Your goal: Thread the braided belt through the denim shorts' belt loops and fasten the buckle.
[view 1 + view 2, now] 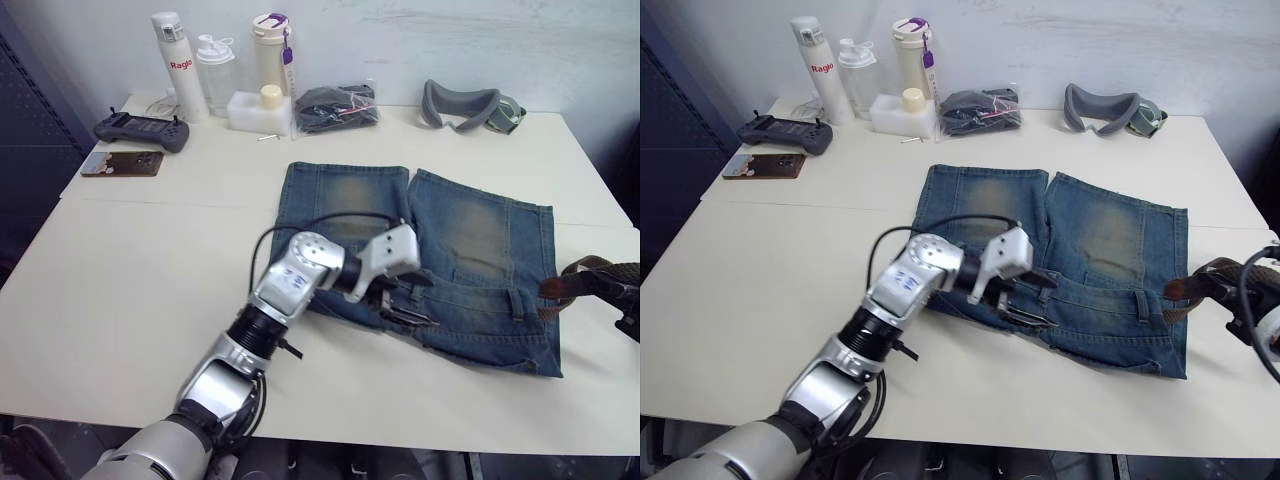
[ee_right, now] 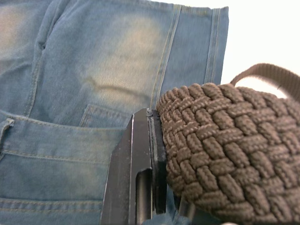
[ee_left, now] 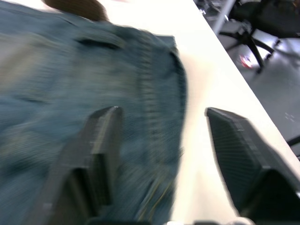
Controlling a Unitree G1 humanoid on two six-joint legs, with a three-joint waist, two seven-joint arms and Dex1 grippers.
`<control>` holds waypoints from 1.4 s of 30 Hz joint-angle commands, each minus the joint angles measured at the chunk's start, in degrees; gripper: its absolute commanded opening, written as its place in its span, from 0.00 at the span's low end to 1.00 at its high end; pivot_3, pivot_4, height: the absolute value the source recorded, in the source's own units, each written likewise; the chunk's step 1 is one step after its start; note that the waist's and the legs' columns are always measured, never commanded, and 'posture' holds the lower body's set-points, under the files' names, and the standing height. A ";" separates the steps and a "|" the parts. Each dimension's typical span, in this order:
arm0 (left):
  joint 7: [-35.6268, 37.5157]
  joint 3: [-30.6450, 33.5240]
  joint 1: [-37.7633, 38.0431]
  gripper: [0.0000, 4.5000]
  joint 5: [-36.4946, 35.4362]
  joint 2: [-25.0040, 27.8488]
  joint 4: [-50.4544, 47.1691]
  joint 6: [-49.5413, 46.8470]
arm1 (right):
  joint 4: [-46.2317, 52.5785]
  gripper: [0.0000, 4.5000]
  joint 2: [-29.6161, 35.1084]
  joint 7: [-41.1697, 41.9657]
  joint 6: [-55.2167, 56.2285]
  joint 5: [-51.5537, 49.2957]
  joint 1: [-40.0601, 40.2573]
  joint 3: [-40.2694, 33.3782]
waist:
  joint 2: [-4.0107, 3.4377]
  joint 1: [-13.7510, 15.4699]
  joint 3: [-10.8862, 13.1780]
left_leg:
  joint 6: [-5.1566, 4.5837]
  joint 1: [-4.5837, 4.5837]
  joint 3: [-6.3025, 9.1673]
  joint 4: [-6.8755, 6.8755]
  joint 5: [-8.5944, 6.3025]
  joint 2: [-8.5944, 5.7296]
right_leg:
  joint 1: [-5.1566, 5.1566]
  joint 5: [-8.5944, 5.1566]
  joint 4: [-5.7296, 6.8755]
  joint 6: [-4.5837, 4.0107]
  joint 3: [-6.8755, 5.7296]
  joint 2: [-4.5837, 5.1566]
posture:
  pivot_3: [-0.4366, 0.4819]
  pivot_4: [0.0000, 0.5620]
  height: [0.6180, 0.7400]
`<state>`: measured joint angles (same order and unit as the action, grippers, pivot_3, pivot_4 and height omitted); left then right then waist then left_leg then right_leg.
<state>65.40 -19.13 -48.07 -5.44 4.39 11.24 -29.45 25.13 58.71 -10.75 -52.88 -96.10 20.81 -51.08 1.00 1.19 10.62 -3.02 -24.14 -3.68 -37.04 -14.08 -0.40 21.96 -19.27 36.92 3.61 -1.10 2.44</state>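
Denim shorts [image 1: 440, 260] lie flat mid-table, soft and limp. Left gripper [image 1: 408, 305] is spread over the waistband. Right gripper [image 1: 1230, 290], near the table's right edge, pinches the braided belt [image 2: 225, 150]; flexible, best gripped near its tip.

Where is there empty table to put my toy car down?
The near left of the table, beside the left gripper's arm, is bare. So is the strip between the shorts and the goggles. The far left edge is crowded: bottles, controller, phone, plastic bundle.
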 commanded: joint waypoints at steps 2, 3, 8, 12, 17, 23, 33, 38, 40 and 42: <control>3.79 5.69 -1.93 0.93 -5.90 6.24 -4.34 1.11 | -7.28 0.00 -0.66 3.99 -1.77 -10.96 -0.29 -3.42 | -0.02 -0.05 -0.01 | -0.02 0.00 -0.01 0.03 -0.01 0.00 | 0.01 0.00 -0.03 0.00 0.00 0.00 | 0.48 0.27 0.98; 3.94 5.96 -1.53 0.93 -6.39 7.46 -4.60 0.75 | -8.73 0.00 -0.22 5.19 -2.63 -11.24 -0.40 -2.81 | -0.02 -0.01 -0.01 | -0.02 0.00 -0.01 0.04 -0.01 0.00 | 0.01 -0.01 -0.04 -0.01 0.00 0.00 | 0.48 0.27 0.98; 3.33 5.70 1.54 0.93 -6.81 11.83 -6.09 1.07 | -16.21 0.00 2.30 12.10 -6.39 -4.48 -1.46 -0.30 | -0.04 0.09 0.00 | -0.04 -0.02 -0.01 0.03 -0.02 0.00 | 0.01 -0.01 -0.06 -0.01 0.00 0.03 | 0.48 0.27 0.98; 1.16 6.48 3.05 0.93 -7.27 13.06 -7.25 -0.28 | -21.10 0.00 3.58 16.48 -7.85 0.37 -3.99 0.02 | -0.05 0.20 0.01 | -0.04 -0.02 0.00 0.03 -0.03 0.00 | 0.02 -0.01 -0.06 -0.01 0.00 0.07 | 0.48 0.27 0.98; -0.14 6.88 4.86 0.93 -8.13 14.62 -8.71 -1.16 | -23.62 0.00 4.36 21.36 -10.62 4.80 -6.25 0.46 | -0.10 -0.09 0.01 | -0.04 -0.01 -0.01 0.11 -0.03 0.00 | 0.07 -0.04 -0.06 -0.07 -0.01 0.09 | 0.48 0.27 0.98; -1.61 7.17 5.47 0.93 -9.16 15.73 -8.80 -1.35 | -24.24 0.00 1.56 25.60 -11.46 10.50 -9.14 3.60 | -0.13 -0.01 0.00 | -0.02 -0.05 -0.03 0.14 -0.03 0.00 | 0.15 -0.06 -0.01 -0.10 -0.01 0.08 | 0.48 0.27 0.98; -2.31 7.20 6.05 0.93 -9.99 17.19 -8.73 -1.13 | -25.10 0.00 0.91 29.57 -13.09 17.81 -11.73 4.66 | -0.17 0.04 0.02 | 0.00 -0.07 -0.04 0.14 -0.04 0.00 | 0.17 -0.04 -0.02 -0.07 0.00 0.09 | 0.48 0.27 0.98; -2.20 7.30 5.75 0.93 -10.02 17.55 -8.61 -1.11 | -25.38 0.00 -0.79 32.09 -13.66 21.08 -13.79 7.10 | -0.17 0.00 0.01 | 0.00 -0.07 -0.04 0.14 -0.04 0.00 | 0.19 -0.04 0.00 -0.07 0.00 0.09 | 0.48 0.27 0.98; -2.27 7.51 5.66 0.93 -9.99 17.75 -8.47 -1.12 | -25.90 0.00 -2.21 32.84 -13.65 22.27 -14.59 8.68 | -0.17 -0.08 0.01 | 0.01 -0.06 -0.03 0.15 -0.04 0.00 | 0.19 -0.04 0.01 -0.08 0.01 0.09 | 0.48 0.27 0.98; -2.33 7.56 5.68 0.93 -9.94 17.89 -8.43 -1.11 | -26.37 0.00 -4.22 33.06 -12.88 23.84 -16.08 10.55 | -0.17 -0.17 0.01 | 0.01 -0.06 -0.04 0.15 -0.04 0.00 | 0.19 -0.05 0.00 -0.08 0.01 0.09 | 0.48 0.27 0.98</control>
<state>63.24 -12.30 -41.92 -14.30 21.78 4.79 -31.15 -0.89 55.56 21.45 -66.23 -73.12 5.41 -41.39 0.82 1.02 10.63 -3.01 -24.20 -3.72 -36.89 -14.12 -0.40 22.15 -19.31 36.92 3.53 -1.09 2.53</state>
